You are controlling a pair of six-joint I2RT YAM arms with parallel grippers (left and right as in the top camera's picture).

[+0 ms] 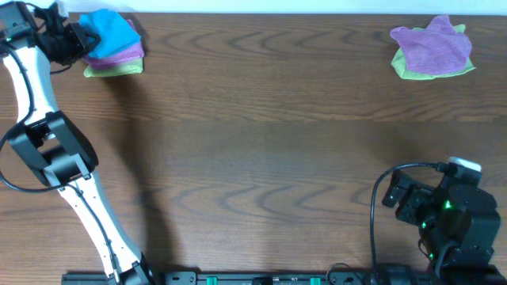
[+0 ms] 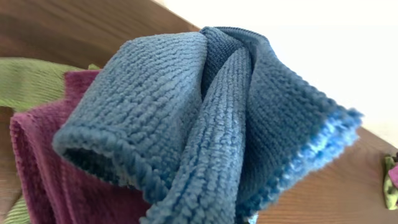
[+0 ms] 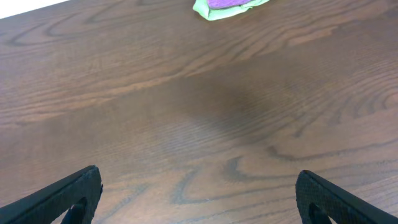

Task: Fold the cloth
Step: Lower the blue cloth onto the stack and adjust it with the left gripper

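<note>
- Overhead view: the cloth (image 1: 111, 30) sits at the far left corner of the table (image 1: 261, 142), on top of a purple cloth (image 1: 120, 54) and a lime-green cloth (image 1: 111, 70).
- Your left gripper (image 1: 75, 36) is touching the cloth's left edge, so the cloth lies directly to that hand's right.
- That hand is clamped closed. Going by the left wrist view, where the blue folds (image 2: 205, 124) bunch up towards the lens, I judge it has the cloth pinched.
- The bare wood you need for folding lies to the right and back towards the robot.
- Your right gripper (image 3: 199, 193) is spread wide with nothing in it, high above the table at the near right, well apart from the cloth.
- The cloth is crumpled, so you can't read any long axis.
- The left fingers, the cloth's white tag and its corners are all hidden. You can't tell whether the purple layer (image 2: 43, 162) is caught in the pinch too.
</note>
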